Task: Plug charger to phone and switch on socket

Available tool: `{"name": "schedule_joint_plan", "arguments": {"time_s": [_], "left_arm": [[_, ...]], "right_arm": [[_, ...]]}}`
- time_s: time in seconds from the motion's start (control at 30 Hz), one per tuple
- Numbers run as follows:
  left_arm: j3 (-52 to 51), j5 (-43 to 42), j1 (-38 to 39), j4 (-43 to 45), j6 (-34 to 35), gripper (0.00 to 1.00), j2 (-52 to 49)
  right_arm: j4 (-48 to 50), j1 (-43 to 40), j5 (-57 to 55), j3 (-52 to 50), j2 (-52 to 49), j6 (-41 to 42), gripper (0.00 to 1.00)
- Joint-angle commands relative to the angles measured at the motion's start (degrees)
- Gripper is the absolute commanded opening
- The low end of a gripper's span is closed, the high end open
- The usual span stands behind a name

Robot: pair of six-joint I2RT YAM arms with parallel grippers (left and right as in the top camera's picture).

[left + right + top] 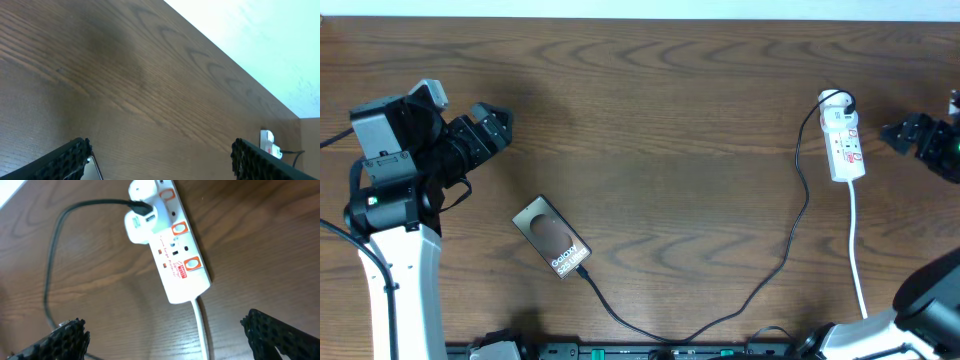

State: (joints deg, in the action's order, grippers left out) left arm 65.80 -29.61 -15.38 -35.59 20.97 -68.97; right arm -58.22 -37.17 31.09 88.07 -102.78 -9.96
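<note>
We are judging the charger (790, 240) plugged into the phone (552, 237), lying near our released left claw (492, 128); our right claw (897, 133), also released, is hovering beside the socket (843, 140), switching-on likely pending

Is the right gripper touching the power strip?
Apart. The overhead view shows bare table between the right gripper and the power strip.

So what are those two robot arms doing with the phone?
Nothing is being held right now. The left gripper is open, off to one side of the phone. The right gripper is open too, right beside the socket. The charger runs from the socket to the end of the phone. It looks plugged in, though that is hard to tell from above.
</note>
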Motion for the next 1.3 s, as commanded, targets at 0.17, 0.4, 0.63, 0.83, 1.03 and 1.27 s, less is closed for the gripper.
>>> {"name": "schedule_joint_plan", "arguments": {"time_s": [0.17,0.4,0.63,0.83,1.03,1.27], "left_arm": [[0.8,0.7,-0.3,0.1,-0.3,0.92,-0.2],[0.8,0.7,-0.3,-0.1,-0.3,0.92,-0.2],[0.8,0.7,-0.3,-0.2,-0.3,0.92,-0.2],[0.8,0.7,-0.3,-0.2,-0.3,0.92,-0.3],[0.8,0.7,-0.3,-0.2,-0.3,0.92,-0.3],[0.8,0.7,-0.3,-0.4,-0.3,0.92,-0.3]], "right_arm": [[1.4,3.6,7.0,0.3,-7.9,-7.3,0.99],[5.0,6.0,6.8,0.3,-9.9,-9.0,0.99],[6.8,8.0,4.9,0.3,-10.1,-8.9,0.99],[7.0,8.5,4.3,0.3,-10.1,-8.9,0.98],[7.2,8.5,2.2,0.3,-10.2,-8.9,0.99],[7.0,8.8,2.3,0.3,-10.6,-8.7,0.99]]}}
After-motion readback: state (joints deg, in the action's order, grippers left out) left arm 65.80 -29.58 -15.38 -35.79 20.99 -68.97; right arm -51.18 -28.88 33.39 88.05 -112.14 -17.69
